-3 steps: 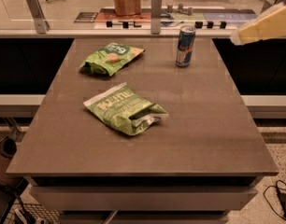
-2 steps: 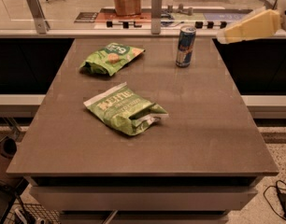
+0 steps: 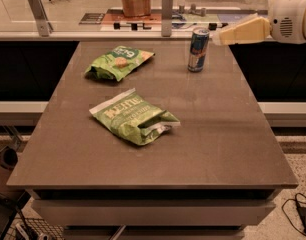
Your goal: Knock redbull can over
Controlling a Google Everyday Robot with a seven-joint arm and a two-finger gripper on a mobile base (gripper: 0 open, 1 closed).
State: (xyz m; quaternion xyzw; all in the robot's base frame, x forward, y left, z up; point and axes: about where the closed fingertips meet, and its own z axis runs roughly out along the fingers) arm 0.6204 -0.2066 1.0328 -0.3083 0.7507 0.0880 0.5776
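While the redbull can (image 3: 198,49) stands upright — the claw (image 3: 219,36) hangs beside its top.

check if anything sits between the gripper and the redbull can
Nothing visible does. The gripper sits just right of the can, by its top, a bare gap between them; the chip bags lie well left.

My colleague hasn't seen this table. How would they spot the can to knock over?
On the brown table, look to the far edge, right of centre. The redbull can stands upright there, the cream gripper close beside its top on the right. It alone is a slim blue-and-silver cylinder; the far chip bag and near chip bag are flat and green.
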